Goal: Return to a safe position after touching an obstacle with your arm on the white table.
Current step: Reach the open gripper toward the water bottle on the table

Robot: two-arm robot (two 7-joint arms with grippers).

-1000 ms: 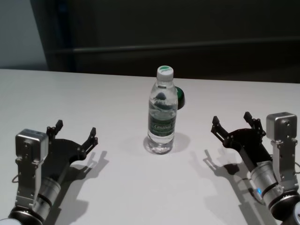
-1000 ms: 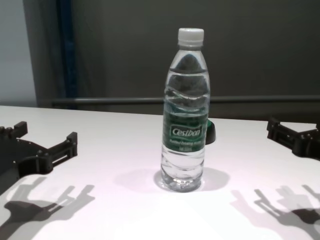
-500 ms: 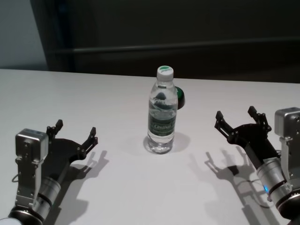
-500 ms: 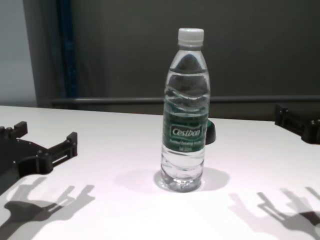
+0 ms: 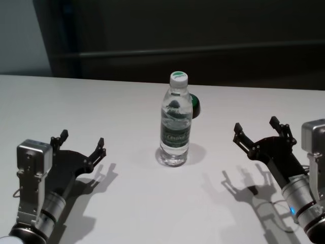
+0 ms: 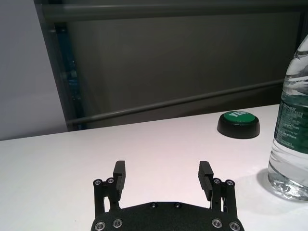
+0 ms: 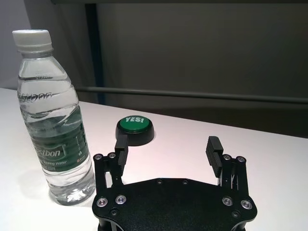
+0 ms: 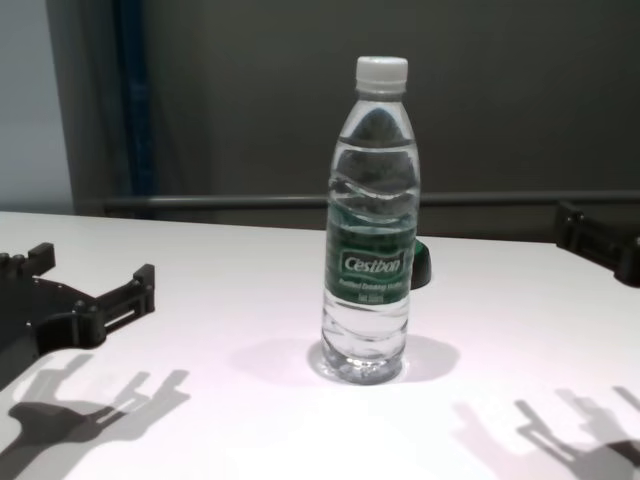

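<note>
Head view is showing the obstacle (image 5: 175, 123), a clear water bottle standing upright with its long axis vertical, resting near the middle of the white table (image 5: 127, 101), a little toward the far edge. A low round button (image 5: 195, 105) is sitting just behind it, toward that far edge.

Right gripper (image 5: 261, 136) is hovering above the surface toward the right edge, well apart from the bottle, with its fingers spread wide and holding nothing. From those fingers the bottle is lying toward the robot's left and slightly forward, with a bare band of table between them. Left gripper (image 5: 82, 145) is hanging over the near-left part of the table, fingers likewise spread wide and empty, and the bottle is lying to its right and slightly forward.

Both grippers are sitting at about the same remove from the bottle, neither touching it. Judging by this, the retreat is looking close to finished: any further pull-back by the right arm should be heading toward the right edge and the near edge, away from the bottle's upright side, so nothing brushes it.
</note>
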